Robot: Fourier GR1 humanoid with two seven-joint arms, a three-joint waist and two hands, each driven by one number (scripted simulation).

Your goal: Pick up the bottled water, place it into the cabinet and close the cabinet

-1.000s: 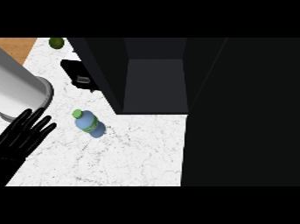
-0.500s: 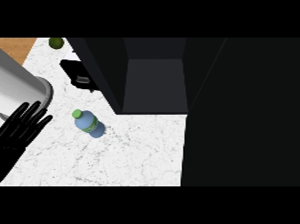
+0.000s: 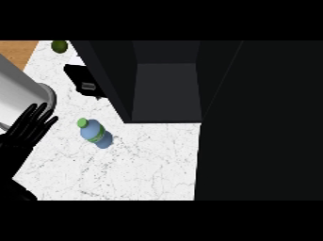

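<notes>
Bottled water (image 3: 94, 134) is standing on the white marble counter (image 3: 122, 169), green cap up, just near-left of the open dark cabinet (image 3: 165, 89). Left hand (image 3: 21, 136) is showing at the left edge, fingers straight and spread apart, holding nothing, apart from the bottle. Right hand is not showing. A green fruit (image 3: 60, 45) is sitting far left; a black object (image 3: 84, 80) is lying beside the cabinet.

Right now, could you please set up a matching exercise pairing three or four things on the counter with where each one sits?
Things:
1. bottle
2. lime
3. cabinet
4. left hand

Places:
A. top left corner
B. open, at the back of the counter
C. left edge, fingers straight
D. on the marble, between the hand and the cabinet

Pairs: 1-D, 2-A, 3-B, 4-C
</notes>
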